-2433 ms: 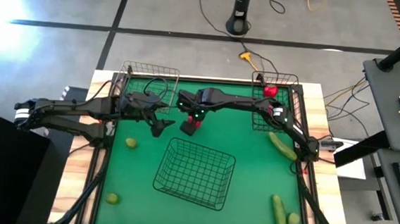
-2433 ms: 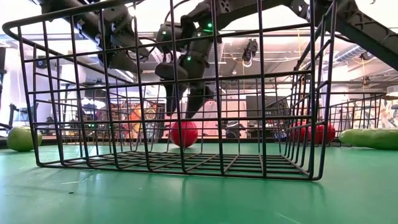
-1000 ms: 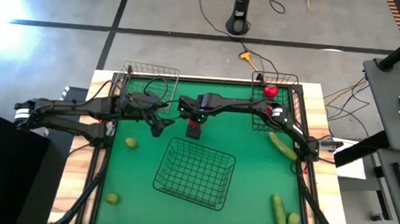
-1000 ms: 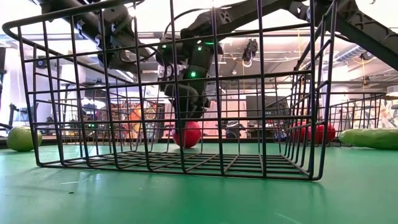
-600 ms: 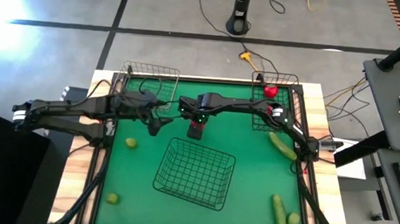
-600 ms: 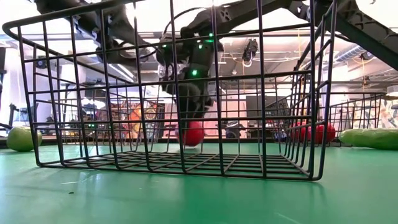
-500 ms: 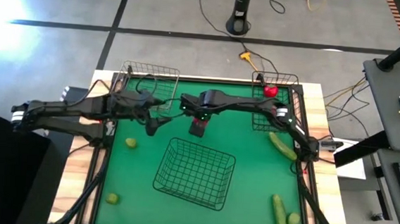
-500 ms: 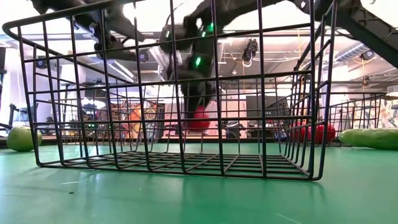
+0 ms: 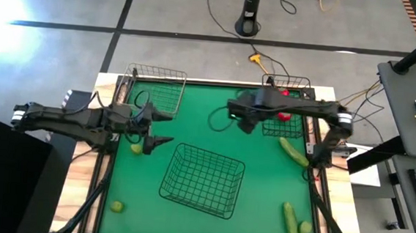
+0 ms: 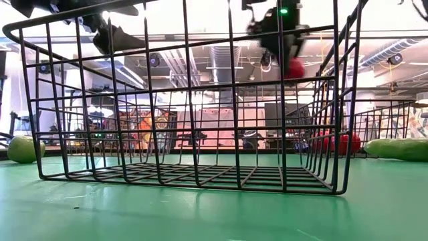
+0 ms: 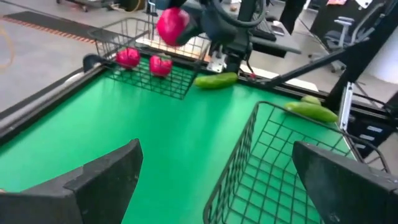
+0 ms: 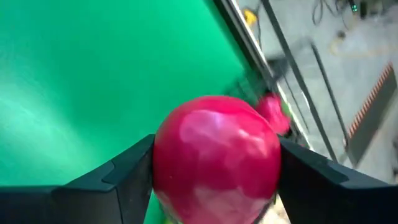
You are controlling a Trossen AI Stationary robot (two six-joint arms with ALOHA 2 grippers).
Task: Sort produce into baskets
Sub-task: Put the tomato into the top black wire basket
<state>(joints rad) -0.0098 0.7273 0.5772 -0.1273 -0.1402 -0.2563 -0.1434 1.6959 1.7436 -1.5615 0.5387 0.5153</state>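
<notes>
While the big basket sits empty mid-bench, the rest lies so:
Bench (image 9: pixel 262 179): green top.
Big basket (image 9: pixel 202 180): centre, nothing inside.
Far right basket (image 9: pixel 286 107): holds two tomatoes (image 11: pixel 143 61).
Far left basket (image 9: pixel 155 91): empty.
Right gripper (image 9: pixel 246 123): raised, left of the far right basket, pinching a tomato (image 12: pixel 214 158).
Left gripper (image 9: pixel 164 128): spread, left of the big basket.
Cucumbers: one (image 9: pixel 293 152) at right edge, one (image 9: pixel 289 223) near right.
Limes: left (image 9: pixel 137 148), near left (image 9: pixel 116 206), near right (image 9: pixel 305 227).

three tomatoes (image 11: pixel 172 25) — three limes (image 9: pixel 116 206), two cucumbers (image 9: pixel 289 223), three baskets (image 9: pixel 202 181)
</notes>
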